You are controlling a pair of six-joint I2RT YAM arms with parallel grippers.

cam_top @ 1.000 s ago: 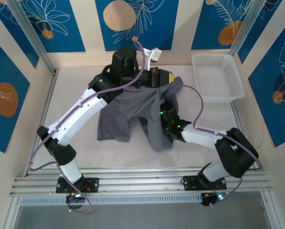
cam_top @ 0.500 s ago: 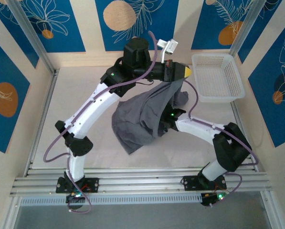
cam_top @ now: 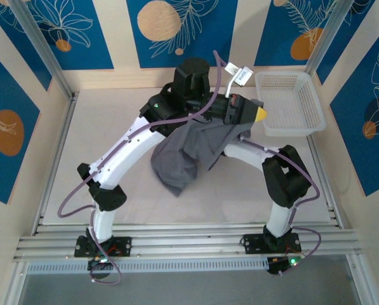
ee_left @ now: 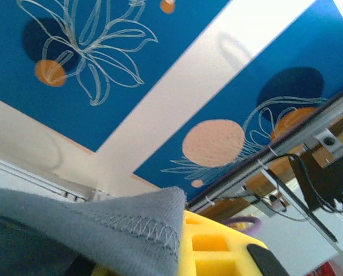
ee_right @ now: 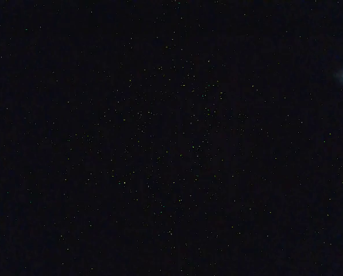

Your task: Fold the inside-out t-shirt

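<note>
The inside-out t-shirt (cam_top: 188, 155) is a dark grey bunch. It hangs from my left gripper (cam_top: 255, 113), which is raised at the back right beside the basket, and its lower part trails onto the table. In the left wrist view a stitched hem of the t-shirt (ee_left: 114, 230) lies over my yellow finger (ee_left: 223, 244), and the gripper is shut on it. My right arm (cam_top: 256, 154) reaches left under the hanging cloth, which hides its gripper. The right wrist view is black, covered by the cloth.
A white mesh basket (cam_top: 291, 101) stands at the back right, just right of the left gripper. Blue patterned wall panels (cam_top: 176, 32) close the back and sides. A metal rail (cam_top: 189, 244) runs along the near edge by the arm bases.
My left arm has lifted the t-shirt and carried it right towards the basket. The cloth has bunched up and left the table's left side. My right arm has swung in under it.
</note>
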